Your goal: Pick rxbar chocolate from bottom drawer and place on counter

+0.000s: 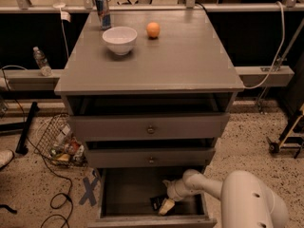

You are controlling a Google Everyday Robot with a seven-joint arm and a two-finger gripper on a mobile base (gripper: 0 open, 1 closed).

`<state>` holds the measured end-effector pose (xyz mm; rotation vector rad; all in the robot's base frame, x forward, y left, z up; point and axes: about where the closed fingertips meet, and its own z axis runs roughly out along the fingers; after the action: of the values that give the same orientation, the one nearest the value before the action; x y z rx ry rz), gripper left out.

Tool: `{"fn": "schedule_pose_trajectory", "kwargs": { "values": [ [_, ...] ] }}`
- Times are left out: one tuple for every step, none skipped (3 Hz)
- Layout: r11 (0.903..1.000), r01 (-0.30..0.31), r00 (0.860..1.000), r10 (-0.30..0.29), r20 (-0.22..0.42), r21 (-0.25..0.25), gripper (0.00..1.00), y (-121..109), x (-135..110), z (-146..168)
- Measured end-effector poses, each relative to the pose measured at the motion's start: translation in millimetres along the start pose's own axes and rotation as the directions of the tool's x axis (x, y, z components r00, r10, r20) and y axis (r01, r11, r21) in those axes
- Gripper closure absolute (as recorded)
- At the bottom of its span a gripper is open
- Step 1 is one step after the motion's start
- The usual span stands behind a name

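Note:
The bottom drawer (118,194) is pulled open, its inside dark. My white arm reaches into it from the lower right, and the gripper (167,204) is low in the drawer near its front right. A small black wrapper, the rxbar chocolate (156,203), lies on the drawer floor right beside the gripper, partly covered by it. I cannot tell whether the gripper is touching the bar. The counter (185,56) is the broad grey top of the cabinet, above the drawers.
On the counter stand a white bowl (119,39), an orange fruit (153,30) and a can (102,12) at the back. The two upper drawers (150,127) are slightly open. A wire basket of litter (61,144) and cables lie on the floor at left.

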<state>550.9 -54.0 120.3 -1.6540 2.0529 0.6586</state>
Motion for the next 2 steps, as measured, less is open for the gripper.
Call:
{"fn": "schedule_pose_trajectory", "kwargs": {
  "values": [
    [0.9999,0.01,1.0,-0.01,0.004,0.013,0.0,3.0,0.9,5.3],
    [0.999,0.02,1.0,-0.02,-0.001,0.04,0.0,6.4,0.9,10.2]
  ]
}}
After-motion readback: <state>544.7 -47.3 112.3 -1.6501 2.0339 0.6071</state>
